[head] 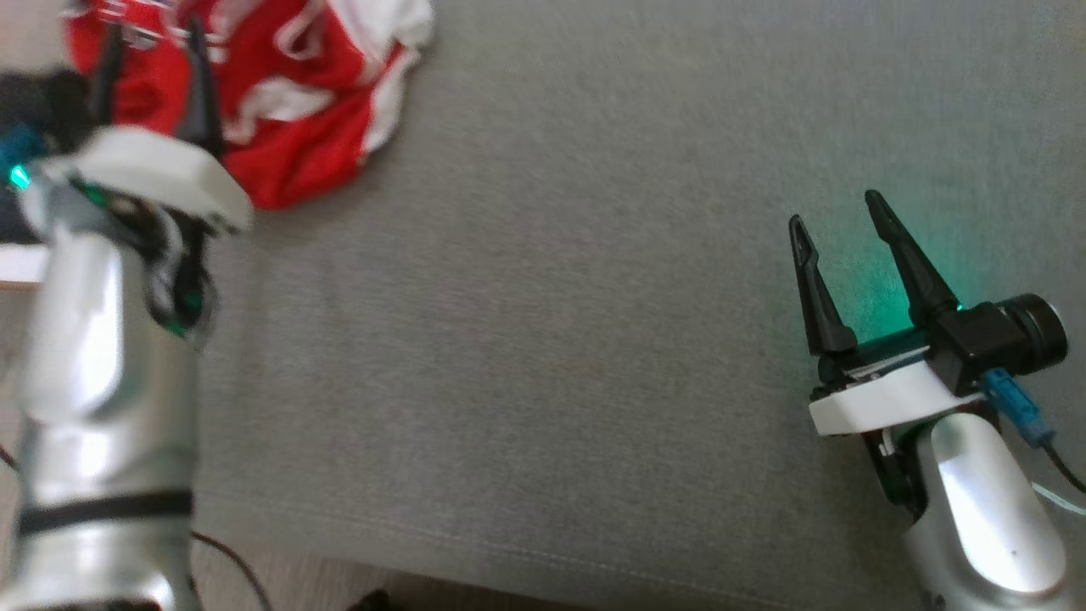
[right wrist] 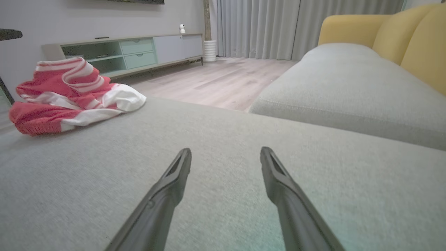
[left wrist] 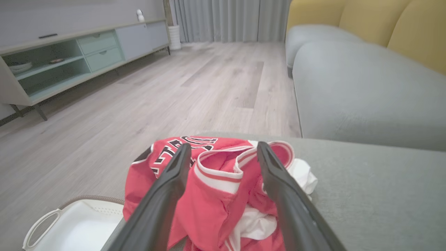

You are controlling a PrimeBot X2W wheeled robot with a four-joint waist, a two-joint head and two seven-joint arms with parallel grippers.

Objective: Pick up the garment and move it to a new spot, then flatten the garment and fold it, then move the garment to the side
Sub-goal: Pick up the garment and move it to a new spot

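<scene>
The right claw (head: 834, 210) and left claw (head: 154, 30) are each formed of two long, tapered black fingers (head: 912, 263), set on a white plate (head: 882, 395). A black camera (head: 1010, 335) with a blue plug (head: 1014, 407) is mounted at the right wrist. Each forearm (head: 984, 509) is clad in silver; the left is ringed by a black band (head: 102, 507), and a green light (head: 19, 176) is lit at its wrist, with a thin dark cable (head: 225, 550) below

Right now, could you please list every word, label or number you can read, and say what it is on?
Black, white-edged lettering on the red garment: folded and partly hidden, not readable as a word.
No other text is legible.
</scene>
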